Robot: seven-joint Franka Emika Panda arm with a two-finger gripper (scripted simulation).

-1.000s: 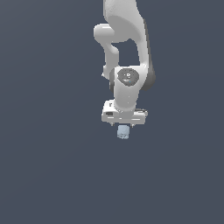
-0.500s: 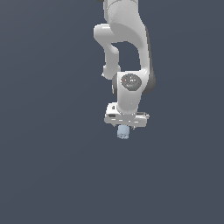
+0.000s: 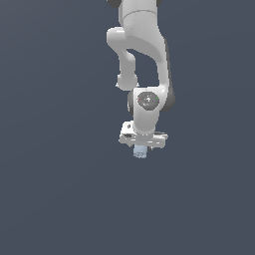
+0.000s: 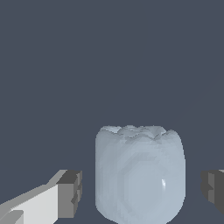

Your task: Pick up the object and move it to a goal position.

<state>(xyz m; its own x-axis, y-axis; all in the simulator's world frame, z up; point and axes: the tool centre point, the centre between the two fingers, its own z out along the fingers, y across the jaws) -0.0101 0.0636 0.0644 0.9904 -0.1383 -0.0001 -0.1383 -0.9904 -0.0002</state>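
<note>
The object is a small pale light-blue lumpy cylinder that stands upright on the dark grey floor. In the exterior view it pokes out just below my white gripper, which points straight down over it. In the wrist view the object stands between the two dark finger pads, one finger on one side and the other finger on the opposite side. A narrow gap shows on each side, so the jaws are open around it without touching. My gripper straddles the object.
A plain dark grey floor stretches all around. The white arm rises above the gripper toward the top of the exterior view. No other objects or goal marker show.
The hand has come down a little over the object, which has stayed in place. The jaws now stand on either side of it.
</note>
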